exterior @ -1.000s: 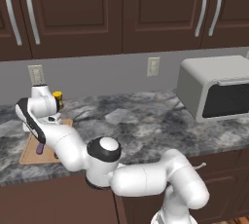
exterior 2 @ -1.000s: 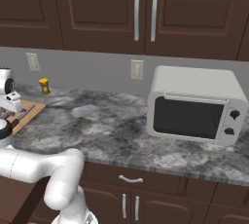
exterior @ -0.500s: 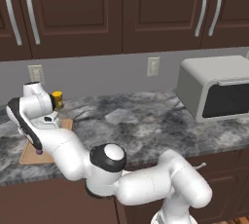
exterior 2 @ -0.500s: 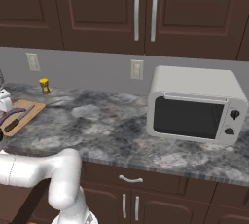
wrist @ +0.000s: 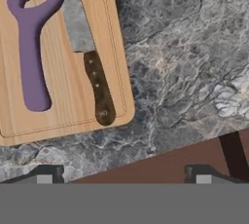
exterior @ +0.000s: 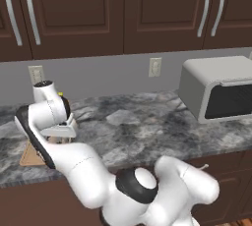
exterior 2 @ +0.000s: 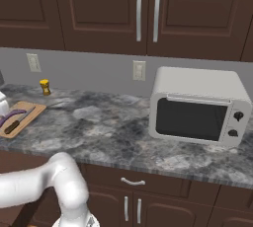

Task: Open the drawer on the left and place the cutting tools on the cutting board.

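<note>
Cutting board (wrist: 63, 67) on marbled surface (wrist: 185, 47): purple-handled peeler (wrist: 30, 47) and dark-handled knife (wrist: 90, 67) side by side; hand (wrist: 124, 174) above, wide, empty

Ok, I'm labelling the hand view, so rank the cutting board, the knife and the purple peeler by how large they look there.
1. The cutting board is by far the largest, though part runs out of frame.
2 and 3. The knife and the purple peeler look close in length. The knife's blade is cut off at the top edge, so I won't rank them.
</note>
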Robot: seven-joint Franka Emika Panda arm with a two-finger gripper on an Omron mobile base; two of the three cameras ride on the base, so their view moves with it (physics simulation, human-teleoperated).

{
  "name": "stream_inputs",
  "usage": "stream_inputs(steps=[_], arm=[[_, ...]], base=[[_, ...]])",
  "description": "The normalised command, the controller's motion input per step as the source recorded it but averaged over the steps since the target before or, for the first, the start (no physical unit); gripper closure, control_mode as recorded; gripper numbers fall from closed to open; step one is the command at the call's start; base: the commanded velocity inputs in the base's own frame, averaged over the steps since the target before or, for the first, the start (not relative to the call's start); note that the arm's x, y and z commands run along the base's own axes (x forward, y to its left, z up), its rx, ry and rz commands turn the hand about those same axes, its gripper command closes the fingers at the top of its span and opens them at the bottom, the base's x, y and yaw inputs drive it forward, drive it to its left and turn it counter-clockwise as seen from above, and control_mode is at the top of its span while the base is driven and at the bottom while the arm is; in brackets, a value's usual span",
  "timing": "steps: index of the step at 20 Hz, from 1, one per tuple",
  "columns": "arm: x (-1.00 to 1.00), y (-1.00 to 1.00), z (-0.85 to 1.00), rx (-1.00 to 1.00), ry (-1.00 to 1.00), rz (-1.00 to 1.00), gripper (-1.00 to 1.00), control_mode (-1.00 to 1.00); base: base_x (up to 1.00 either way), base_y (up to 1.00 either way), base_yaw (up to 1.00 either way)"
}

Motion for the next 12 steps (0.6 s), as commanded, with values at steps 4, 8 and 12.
stream_inputs(steps=[4, 8, 12], arm=[[-0.62, -0.88, 0.47, 0.06, -0.23, -0.04, -1.0, -1.0], [-0.14, -0.69, 0.97, 0.13, -0.18, -0.03, -1.0, -1.0], [0.0, -0.75, 1.0, 0.2, -0.08, -0.05, -1.0, -1.0]], base=[[0.0, 0.0, 0.0], [0.0, 0.0, 0.0], [0.0, 0.0, 0.0]])
